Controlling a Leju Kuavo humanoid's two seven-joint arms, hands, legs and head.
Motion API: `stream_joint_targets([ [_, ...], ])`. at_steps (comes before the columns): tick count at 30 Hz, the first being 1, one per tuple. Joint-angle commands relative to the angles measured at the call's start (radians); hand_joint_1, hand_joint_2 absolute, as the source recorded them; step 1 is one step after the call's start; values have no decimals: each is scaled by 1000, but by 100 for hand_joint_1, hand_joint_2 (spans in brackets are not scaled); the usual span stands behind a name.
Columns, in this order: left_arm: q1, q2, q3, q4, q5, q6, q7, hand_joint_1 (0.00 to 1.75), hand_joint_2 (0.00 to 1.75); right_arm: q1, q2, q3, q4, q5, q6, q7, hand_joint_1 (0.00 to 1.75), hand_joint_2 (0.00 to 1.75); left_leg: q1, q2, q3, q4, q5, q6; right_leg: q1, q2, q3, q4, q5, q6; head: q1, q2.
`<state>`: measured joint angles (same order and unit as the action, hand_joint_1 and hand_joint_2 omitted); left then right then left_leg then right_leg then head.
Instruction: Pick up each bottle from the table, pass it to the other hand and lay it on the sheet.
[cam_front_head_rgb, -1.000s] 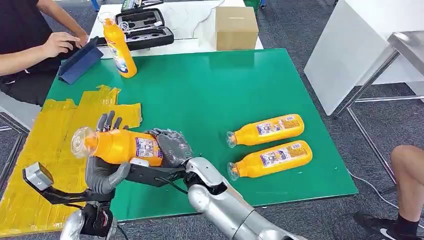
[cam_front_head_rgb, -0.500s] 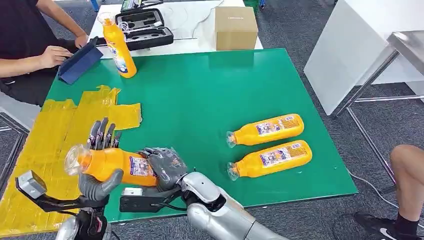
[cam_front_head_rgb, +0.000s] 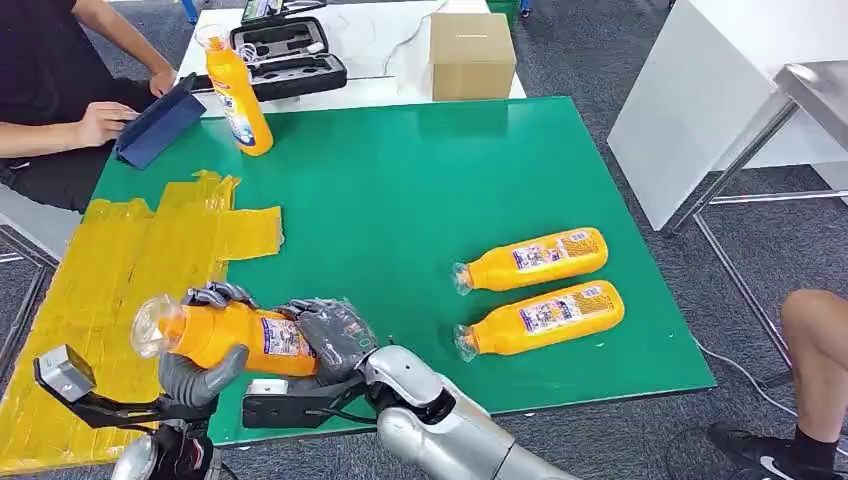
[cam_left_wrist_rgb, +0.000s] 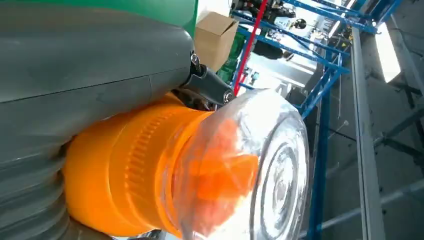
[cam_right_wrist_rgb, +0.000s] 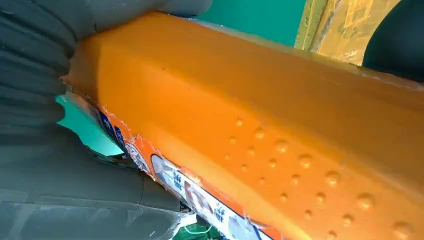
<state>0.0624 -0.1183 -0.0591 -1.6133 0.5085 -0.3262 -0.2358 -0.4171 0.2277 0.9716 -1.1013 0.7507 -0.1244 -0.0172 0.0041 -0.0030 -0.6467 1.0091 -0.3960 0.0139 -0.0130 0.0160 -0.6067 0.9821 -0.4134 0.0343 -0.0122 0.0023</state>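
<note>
An orange bottle (cam_front_head_rgb: 235, 338) with a clear cap lies sideways in the air over the near left edge of the green table (cam_front_head_rgb: 420, 190). My left hand (cam_front_head_rgb: 200, 350) grips its neck end, fingers curled over the top and thumb underneath. My right hand (cam_front_head_rgb: 332, 328) wraps its base end. In the left wrist view the clear cap (cam_left_wrist_rgb: 250, 165) sticks out past my left hand (cam_left_wrist_rgb: 75, 75). The right wrist view has the bottle's body (cam_right_wrist_rgb: 275, 125) against my right hand (cam_right_wrist_rgb: 50, 150). The yellow sheet (cam_front_head_rgb: 120, 260) lies just left of both hands. Two more bottles (cam_front_head_rgb: 530, 258) (cam_front_head_rgb: 542, 318) lie on the right, and one (cam_front_head_rgb: 238, 95) stands at the far left.
A person sits at the far left with a hand (cam_front_head_rgb: 100, 120) by a blue tablet (cam_front_head_rgb: 160, 122). A black case (cam_front_head_rgb: 288, 55) and a cardboard box (cam_front_head_rgb: 472, 55) sit on the white table behind. A white cabinet (cam_front_head_rgb: 720, 90) and a person's leg (cam_front_head_rgb: 815, 350) are on the right.
The bottle has come down and slightly left with both hands. My left hand's fingers, which stood spread behind the bottle, have now closed over it.
</note>
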Motion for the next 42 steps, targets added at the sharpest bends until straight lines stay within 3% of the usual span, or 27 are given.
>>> stream_joint_targets([
  [1,-69,11,-27,60,-3,-6,11,175,175,13,-20,43,-3,9,11,-12,175,175,1,-3,5,-1,-1,-1,1,-5,6,-1,-2,-2,0,0],
  [12,-75,6,-16,55,-8,9,9,175,175,11,-22,6,-10,7,-14,1,175,175,0,-3,4,-1,-1,-1,1,-4,5,-1,-1,-1,0,0],
  [13,-78,3,-11,52,-23,24,6,175,175,10,-24,-11,-12,7,-32,8,138,175,0,-2,3,-1,0,-1,1,-3,4,-1,-1,-1,0,0],
  [14,-82,2,-4,49,-45,44,-2,175,175,11,-27,-34,-21,8,-60,11,0,175,0,-3,5,-1,-1,-1,1,-4,6,-1,-2,-1,0,0],
  [15,-95,-1,8,48,-82,78,-14,175,175,11,-34,-71,-35,-2,-67,13,0,175,1,-3,3,-1,0,-1,1,-4,4,-1,-1,-1,0,0],
  [16,-108,-2,18,48,-125,110,-26,175,175,10,-41,-97,-49,-6,-68,15,0,0,1,-4,3,-1,0,-1,1,-6,5,-1,-1,-1,0,0],
  [19,-163,-7,63,69,-269,211,-58,175,175,27,-62,-177,-119,-10,-70,9,0,0,1,-5,2,0,0,-1,1,-5,4,0,-1,-1,-1,0],
  [24,-170,-4,69,78,-272,213,-60,175,175,34,-65,-179,-132,-10,-71,10,0,0,0,-5,4,0,0,-1,1,-6,6,0,-1,-1,0,0],
  [34,-230,6,114,140,-579,371,-127,175,175,80,-93,-219,-231,4,-81,-2,0,0,0,-4,6,-1,-1,-1,1,-5,8,-1,-2,-1,0,0],
  [37,-230,6,76,113,-898,552,-161,175,175,99,-99,-222,-272,20,-76,-2,0,0,0,-3,4,0,0,-1,1,-4,5,0,-1,-1,0,0],
  [39,-232,24,38,117,-1195,678,-120,175,175,105,-104,-220,-304,26,-65,-5,0,0,0,-4,4,0,-1,-1,1,-5,6,0,-1,-1,0,0],
  [41,-240,54,-3,170,-1630,789,2,175,175,103,-106,-215,-344,26,-47,-5,0,0,0,-4,3,0,0,0,1,-5,4,0,-1,-1,0,0],
  [42,-245,60,-14,213,-1696,799,21,175,175,102,-110,-213,-363,23,-38,-3,0,0,0,-4,5,0,-1,-1,1,-5,6,0,-2,-1,0,0],
])
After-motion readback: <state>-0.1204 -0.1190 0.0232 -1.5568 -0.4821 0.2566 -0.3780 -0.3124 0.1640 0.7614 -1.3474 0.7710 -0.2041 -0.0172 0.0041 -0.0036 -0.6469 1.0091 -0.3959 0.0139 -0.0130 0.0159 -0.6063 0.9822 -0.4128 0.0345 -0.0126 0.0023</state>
